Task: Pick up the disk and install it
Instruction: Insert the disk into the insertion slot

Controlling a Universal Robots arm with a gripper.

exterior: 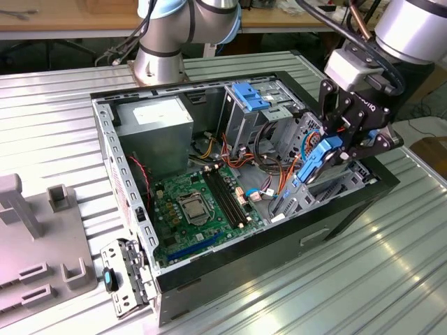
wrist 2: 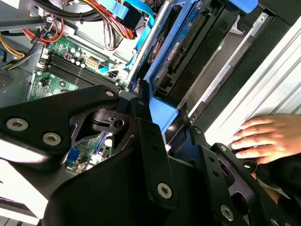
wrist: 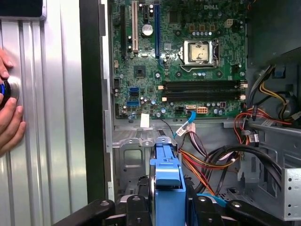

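Note:
The disk [exterior: 316,160], grey metal in a bright blue carrier, hangs steeply tilted over the open computer case [exterior: 105,139], at the exterior view's right. Its lower end reaches down toward the empty bay beside the case's wall. My gripper [exterior: 342,143] is shut on the disk's upper end, with black fingers [exterior: 363,136] on both sides. In the first wrist view the carrier's blue tab [wrist: 167,181] sticks out from my gripper [wrist: 167,209], above the cables. The second wrist view has the disk [wrist 2: 183,52] running along the bay, past one finger [wrist 2: 141,110].
The motherboard [exterior: 202,202], the grey power supply [exterior: 154,125] and red and orange cables [exterior: 279,174] fill the case. A blue bracket [exterior: 255,94] tops the tall drive bay. A person's hand [wrist 2: 263,139] rests on the ribbed table beside the case. A grey fixture [exterior: 35,244] stands at the exterior view's left.

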